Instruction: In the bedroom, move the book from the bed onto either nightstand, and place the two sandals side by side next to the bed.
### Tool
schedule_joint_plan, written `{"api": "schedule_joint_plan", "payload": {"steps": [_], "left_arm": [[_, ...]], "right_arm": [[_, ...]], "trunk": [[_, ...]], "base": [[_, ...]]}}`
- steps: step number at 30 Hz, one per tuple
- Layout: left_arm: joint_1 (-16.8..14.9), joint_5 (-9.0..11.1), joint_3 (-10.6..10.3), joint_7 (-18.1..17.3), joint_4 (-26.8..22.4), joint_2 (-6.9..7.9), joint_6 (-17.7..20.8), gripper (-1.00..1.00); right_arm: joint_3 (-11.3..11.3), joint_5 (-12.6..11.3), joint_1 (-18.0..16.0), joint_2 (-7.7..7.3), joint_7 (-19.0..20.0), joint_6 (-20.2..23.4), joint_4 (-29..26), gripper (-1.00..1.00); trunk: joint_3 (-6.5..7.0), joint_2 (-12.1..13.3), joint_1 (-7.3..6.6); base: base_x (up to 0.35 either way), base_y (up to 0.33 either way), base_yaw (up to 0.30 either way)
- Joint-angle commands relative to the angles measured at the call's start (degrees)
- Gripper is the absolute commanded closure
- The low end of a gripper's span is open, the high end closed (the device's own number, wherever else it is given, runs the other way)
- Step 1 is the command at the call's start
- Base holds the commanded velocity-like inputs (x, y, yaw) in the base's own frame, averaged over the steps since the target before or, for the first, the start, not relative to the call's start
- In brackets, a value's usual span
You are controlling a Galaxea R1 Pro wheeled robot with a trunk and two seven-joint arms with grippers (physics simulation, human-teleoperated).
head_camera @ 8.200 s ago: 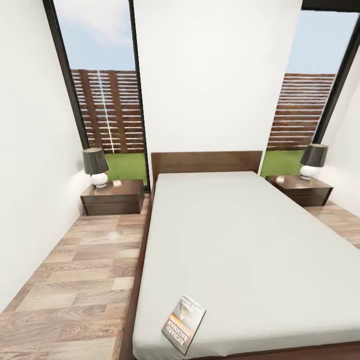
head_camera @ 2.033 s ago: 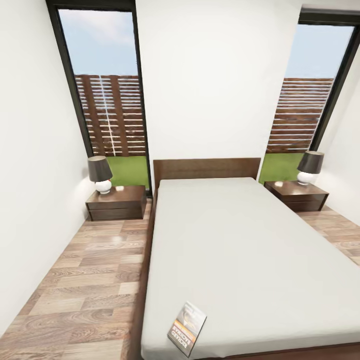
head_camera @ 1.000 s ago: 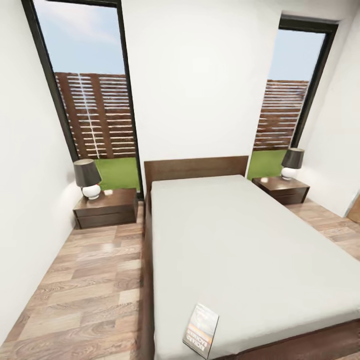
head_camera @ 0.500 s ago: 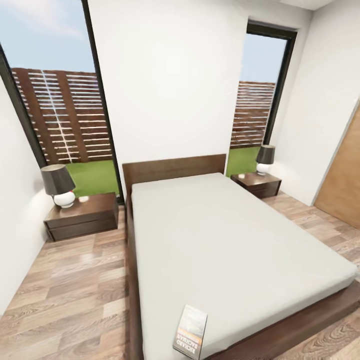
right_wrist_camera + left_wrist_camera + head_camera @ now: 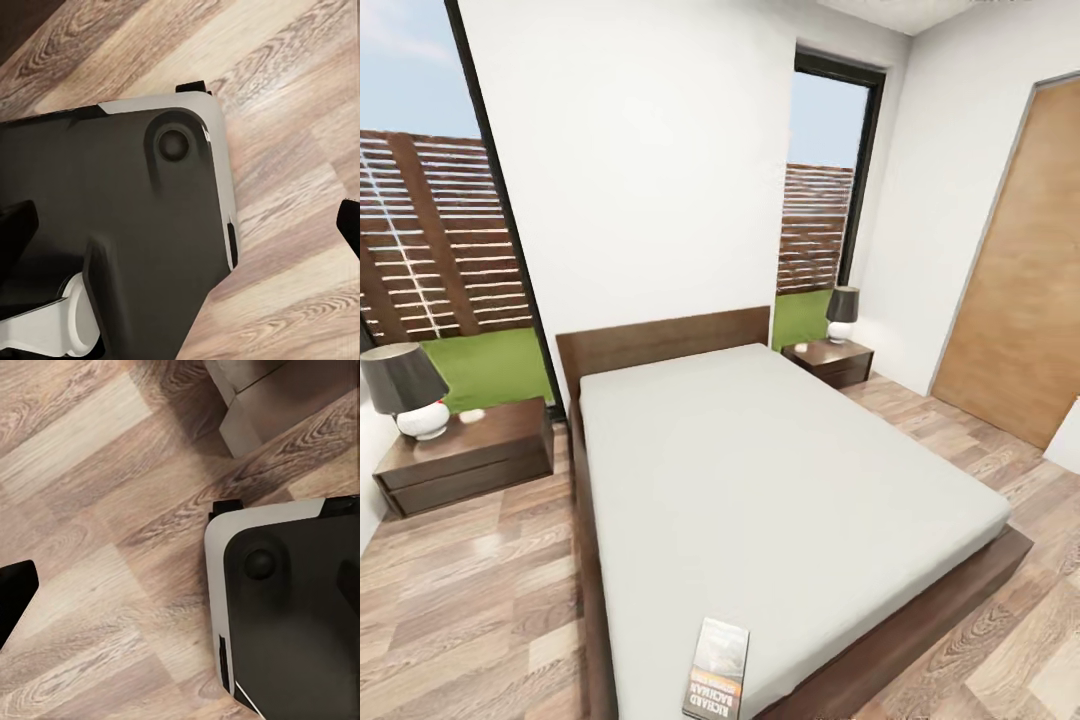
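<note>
Task status: no step appears complete.

Left side of the bedroom: the left nightstand (image 5: 465, 455) stands on the wood floor (image 5: 470, 600) just beside the head of the bed, against the far wall. It carries a lamp (image 5: 405, 390) and a small pale object too small to identify. No book lies on it.

Centre: the bed (image 5: 780, 480) runs from the far headboard toward the near edge of the head view. The book (image 5: 717, 668) lies flat on the mattress at the near left corner, cover up, well apart from both nightstands. It remains to be picked up and transferred.

Right side: the right nightstand (image 5: 830, 362) stands at the far end beside the bed, with its own lamp (image 5: 843, 313). A wooden door (image 5: 1015, 270) is set in the right wall. No sandal appears on the visible floor; both remain to be located and placed.

Wrist views: each looks down on floor planks and the robot base (image 5: 292, 607). Dark tips show at the frame edges, so each tool's opening cannot be determined. Nothing is visibly held.
</note>
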Motion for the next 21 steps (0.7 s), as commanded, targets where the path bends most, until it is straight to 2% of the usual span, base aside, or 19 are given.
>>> {"api": "schedule_joint_plan", "payload": {"steps": [1, 8, 21], "left_arm": [[0.0, 0.6, -0.5, -0.2, 0.0, 0.02, -0.2, -1.0], [0.0, 0.6, -0.5, -0.2, 0.0, 0.01, -0.1, -1.0], [0.0, 0.6, -0.5, -0.2, 0.0, -0.03, -0.1, -1.0]], "right_arm": [[-0.5, 0.5, 0.0, 0.02, 0.3, 0.2, -0.1, -1.0], [-0.5, 0.5, 0.0, 0.09, 0.3, 0.2, -0.4, -1.0], [-0.6, 0.3, -0.1, -0.03, 0.3, 0.2, -1.3, -1.0]], "trunk": [[-0.13, -0.1, 0.04], [-0.13, -0.1, 0.04], [-0.13, -0.1, 0.04]], "base": [[0.008, 0.007, -0.237], [0.004, 0.003, -0.107], [0.0, 0.0, -0.012]]}}
